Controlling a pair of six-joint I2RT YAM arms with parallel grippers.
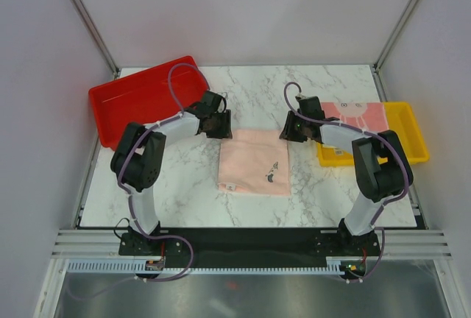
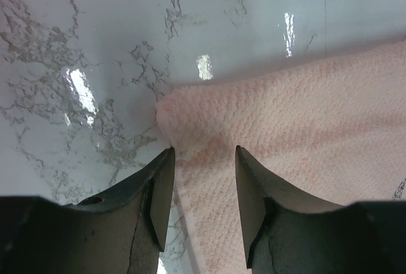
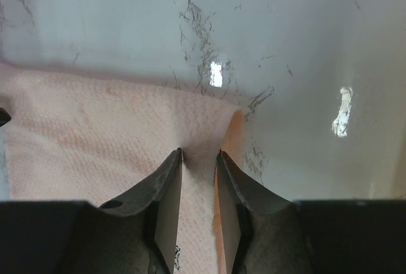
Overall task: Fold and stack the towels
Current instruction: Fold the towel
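A peach-pink towel [image 1: 254, 162] lies flat in the middle of the marble table, with a small dark print near its right edge. My left gripper [image 1: 219, 128] is down at its far left corner. In the left wrist view the towel [image 2: 298, 128] runs under the left gripper [image 2: 204, 153], whose jaws stand partly open astride the corner. My right gripper [image 1: 288, 130] is at the far right corner. There the towel [image 3: 95, 134] rises in a small ridge between the narrowly parted jaws of the right gripper [image 3: 199, 155]. A pink bunny towel [image 1: 353, 115] lies on the yellow tray.
A red tray [image 1: 147, 97] sits at the back left, just behind the left arm. The yellow tray [image 1: 408, 141] stands at the right edge beside the right arm. Grey walls and metal posts enclose the table on three sides.
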